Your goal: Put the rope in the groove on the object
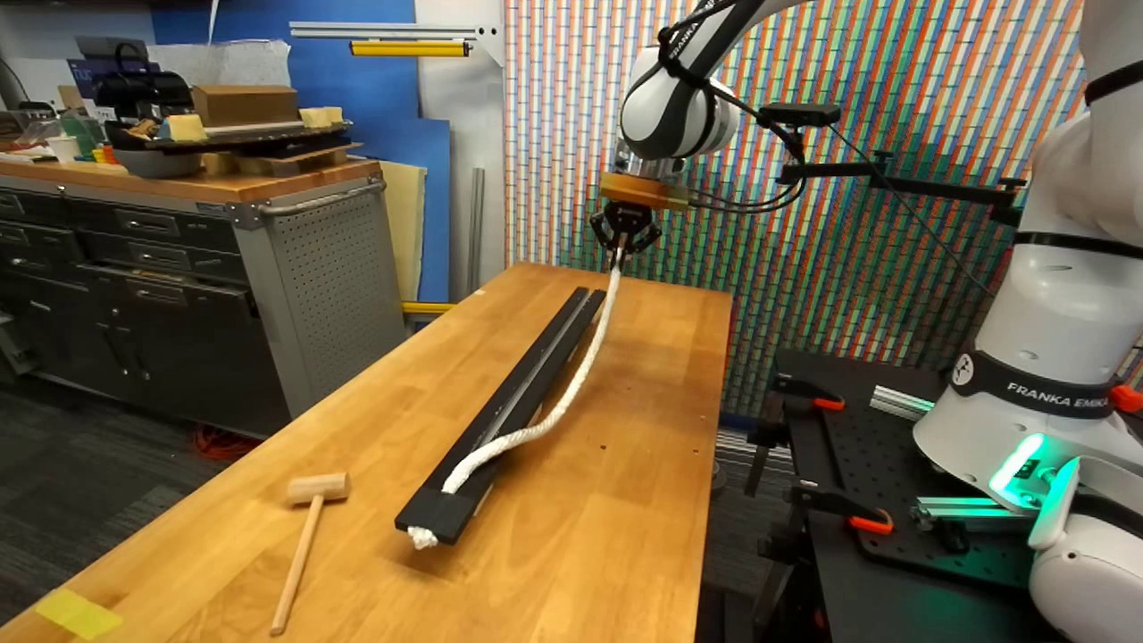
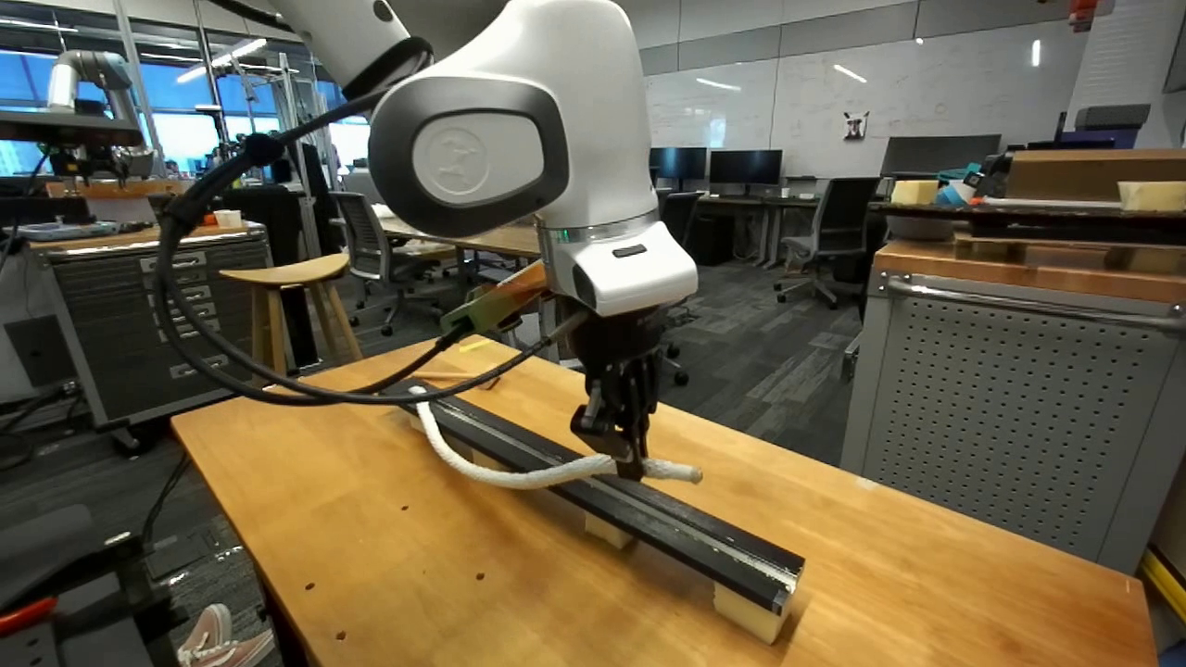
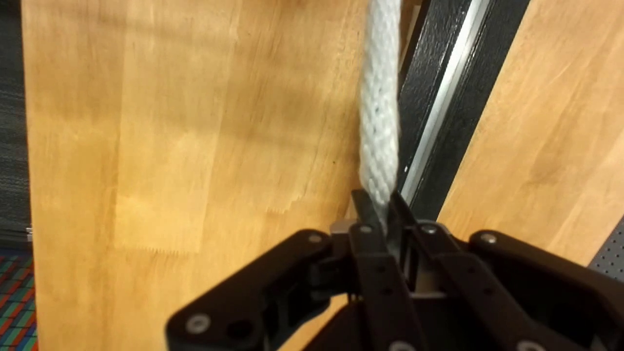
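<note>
the jaws are pressed together on the white rope (image 2: 519,480), near its loose end, which sticks out past them in an exterior view. the other end seems to go through the end of the black bar (image 1: 498,409), and shows there as a small tuft (image 1: 422,538). between these two places the rope sags mostly beside the bar, over the table (image 2: 556,593), outside the groove (image 3: 445,92). i judge that the step in hand is bringing the rope over the groove. the next move probably calls for pulling it straighter, moving it sideways into line, then lowering it in.
</note>
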You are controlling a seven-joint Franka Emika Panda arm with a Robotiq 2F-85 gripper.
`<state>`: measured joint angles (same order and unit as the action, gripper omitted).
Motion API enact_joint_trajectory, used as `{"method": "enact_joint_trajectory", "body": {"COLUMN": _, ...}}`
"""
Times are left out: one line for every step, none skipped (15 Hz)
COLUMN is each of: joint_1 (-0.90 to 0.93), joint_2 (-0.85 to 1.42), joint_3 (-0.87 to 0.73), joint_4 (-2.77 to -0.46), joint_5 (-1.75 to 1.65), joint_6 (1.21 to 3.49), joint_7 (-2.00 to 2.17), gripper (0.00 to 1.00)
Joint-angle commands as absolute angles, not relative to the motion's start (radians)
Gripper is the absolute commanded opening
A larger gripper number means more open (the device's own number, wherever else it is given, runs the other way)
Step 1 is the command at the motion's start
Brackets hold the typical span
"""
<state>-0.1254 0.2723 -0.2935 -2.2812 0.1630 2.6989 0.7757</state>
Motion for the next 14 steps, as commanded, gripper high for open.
{"method": "enact_joint_trajectory", "body": {"joint_1": -0.138, "joint_2": 0.361, "joint_3": -0.296, "joint_4": -2.167, "joint_5": 0.172, "joint_6": 2.666, "joint_7": 0.801, "gripper": 0.03}}
{"method": "enact_joint_trajectory", "body": {"joint_1": -0.135, "joint_2": 0.378, "joint_3": -0.307, "joint_4": -2.151, "joint_5": 0.167, "joint_6": 2.673, "joint_7": 0.823, "gripper": 0.03}}
{"method": "enact_joint_trajectory", "body": {"joint_1": -0.134, "joint_2": 0.392, "joint_3": -0.315, "joint_4": -2.136, "joint_5": 0.164, "joint_6": 2.674, "joint_7": 0.838, "gripper": 0.03}}
{"method": "enact_joint_trajectory", "body": {"joint_1": -0.128, "joint_2": 0.406, "joint_3": -0.330, "joint_4": -2.125, "joint_5": 0.155, "joint_6": 2.682, "joint_7": 0.861, "gripper": 0.03}}
{"method": "enact_joint_trajectory", "body": {"joint_1": -0.126, "joint_2": 0.421, "joint_3": -0.341, "joint_4": -2.111, "joint_5": 0.151, "joint_6": 2.685, "joint_7": 0.880, "gripper": 0.03}}
{"method": "enact_joint_trajectory", "body": {"joint_1": -0.130, "joint_2": 0.429, "joint_3": -0.344, "joint_4": -2.100, "joint_5": 0.157, "joint_6": 2.682, "joint_7": 0.888, "gripper": 0.03}}
{"method": "enact_joint_trajectory", "body": {"joint_1": -0.131, "joint_2": 0.440, "joint_3": -0.348, "joint_4": -2.088, "joint_5": 0.157, "joint_6": 2.680, "joint_7": 0.896, "gripper": 0.03}}
{"method": "enact_joint_trajectory", "body": {"joint_1": -0.136, "joint_2": 0.448, "joint_3": -0.344, "joint_4": -2.079, "joint_5": 0.160, "joint_6": 2.671, "joint_7": 0.888, "gripper": 0.03}}
{"method": "enact_joint_trajectory", "body": {"joint_1": -0.143, "joint_2": 0.454, "joint_3": -0.334, "joint_4": -2.070, "joint_5": 0.163, "joint_6": 2.649, "joint_7": 0.871, "gripper": 0.03}}
{"method": "enact_joint_trajectory", "body": {"joint_1": -0.141, "joint_2": 0.461, "joint_3": -0.329, "joint_4": -2.070, "joint_5": 0.157, "joint_6": 2.645, "joint_7": 0.859, "gripper": 0.03}}
{"method": "enact_joint_trajectory", "body": {"joint_1": -0.135, "joint_2": 0.471, "joint_3": -0.331, "joint_4": -2.067, "joint_5": 0.149, "joint_6": 2.641, "joint_7": 0.861, "gripper": 0.03}}
{"method": "enact_joint_trajectory", "body": {"joint_1": -0.132, "joint_2": 0.482, "joint_3": -0.332, "joint_4": -2.063, "joint_5": 0.142, "joint_6": 2.638, "joint_7": 0.862, "gripper": 0.03}}
{"method": "enact_joint_trajectory", "body": {"joint_1": -0.127, "joint_2": 0.493, "joint_3": -0.335, "joint_4": -2.059, "joint_5": 0.136, "joint_6": 2.636, "joint_7": 0.866, "gripper": 0.03}}
{"method": "enact_joint_trajectory", "body": {"joint_1": -0.124, "joint_2": 0.505, "joint_3": -0.336, "joint_4": -2.052, "joint_5": 0.129, "joint_6": 2.632, "joint_7": 0.866, "gripper": 0.03}}
